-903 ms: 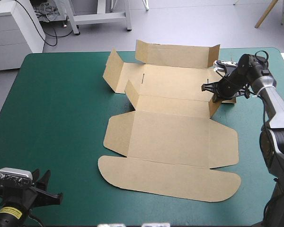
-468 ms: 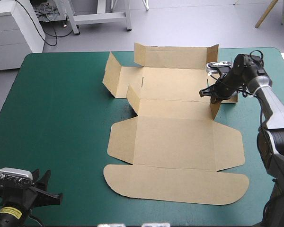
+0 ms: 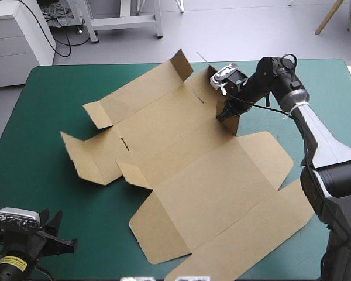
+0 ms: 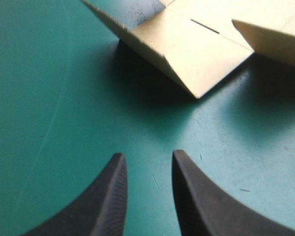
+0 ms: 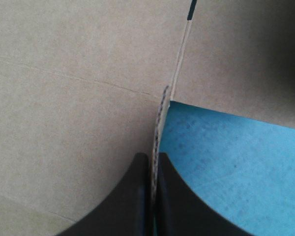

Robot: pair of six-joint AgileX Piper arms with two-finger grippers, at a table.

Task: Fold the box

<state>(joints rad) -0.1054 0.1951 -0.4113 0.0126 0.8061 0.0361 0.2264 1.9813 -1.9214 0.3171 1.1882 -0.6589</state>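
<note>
one box (image 3: 181, 175) flap is pinched by right hand (image 5: 153, 157).

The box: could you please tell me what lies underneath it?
Only the teal-green cover shows, all around the edges of the box. Anything directly under the flat board is covered, so I cannot tell.

Three cameras: one high and wide, two at the wrists and close.

The high view looks forward and down from behind the robot over the whole table (image 3: 58, 105) and the box (image 3: 187, 158). The left wrist view sits low at the near left, looking along the left gripper (image 4: 148, 155), fingers apart, toward the box's left flaps, which the high view also shows. The right wrist view is pressed close to the box's far right wall, pinched in the right gripper (image 5: 151, 156).
</note>
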